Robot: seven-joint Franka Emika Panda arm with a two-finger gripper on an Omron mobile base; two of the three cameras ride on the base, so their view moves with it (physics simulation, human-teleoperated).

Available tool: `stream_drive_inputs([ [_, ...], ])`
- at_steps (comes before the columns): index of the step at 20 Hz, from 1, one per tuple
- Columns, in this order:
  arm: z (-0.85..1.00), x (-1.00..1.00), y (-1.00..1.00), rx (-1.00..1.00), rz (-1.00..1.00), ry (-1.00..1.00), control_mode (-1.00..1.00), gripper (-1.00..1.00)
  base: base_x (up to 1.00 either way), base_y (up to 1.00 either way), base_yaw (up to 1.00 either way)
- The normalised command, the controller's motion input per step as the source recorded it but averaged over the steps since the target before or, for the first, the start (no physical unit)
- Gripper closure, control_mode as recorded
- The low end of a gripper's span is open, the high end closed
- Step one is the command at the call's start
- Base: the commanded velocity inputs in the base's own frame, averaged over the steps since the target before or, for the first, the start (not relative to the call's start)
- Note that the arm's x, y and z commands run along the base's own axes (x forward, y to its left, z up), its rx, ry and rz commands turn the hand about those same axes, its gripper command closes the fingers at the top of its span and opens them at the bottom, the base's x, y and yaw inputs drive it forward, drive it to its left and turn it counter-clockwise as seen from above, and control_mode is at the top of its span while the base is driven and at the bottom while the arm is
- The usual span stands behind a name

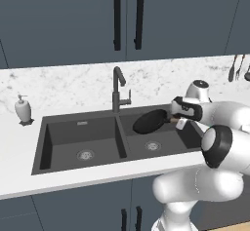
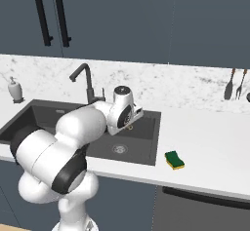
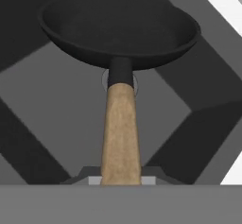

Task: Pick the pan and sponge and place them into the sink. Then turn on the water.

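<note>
The black pan [image 1: 149,121] hangs tilted over the right basin of the dark grey sink [image 1: 44,144], clear of its floor. My gripper [image 1: 177,121] is shut on the pan's wooden handle [image 3: 120,128]. In the hand view the pan [image 3: 118,27] spreads out ahead of the gripper [image 3: 121,180], with the basin's round drain [image 3: 134,83] below the handle. The green and yellow sponge [image 2: 174,160] lies on the white counter right of the sink [image 2: 155,142]. The gooseneck faucet [image 1: 117,89] stands behind the divider, and no water runs.
A white soap dispenser [image 1: 22,109] stands on the counter left of the sink. Utensils [image 2: 234,84] hang on the marble backsplash at the right. Dark cabinet doors with black handles [image 1: 128,18] run above the counter.
</note>
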Motion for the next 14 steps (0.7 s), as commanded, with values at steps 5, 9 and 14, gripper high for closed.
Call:
stream_drive_inputs([
  [5, -0.09, 0.05, -0.01, -0.01, -0.04, -0.01, -1.00, 1.00, 0.00, 0.00, 0.00],
  [9, -0.03, 0.00, 0.00, 0.04, 0.00, -0.03, -1.00, 1.00, 0.00, 0.00, 0.00],
  [14, -0.14, 0.00, 0.00, 0.03, 0.04, 0.00, -1.00, 1.00, 0.00, 0.00, 0.00],
])
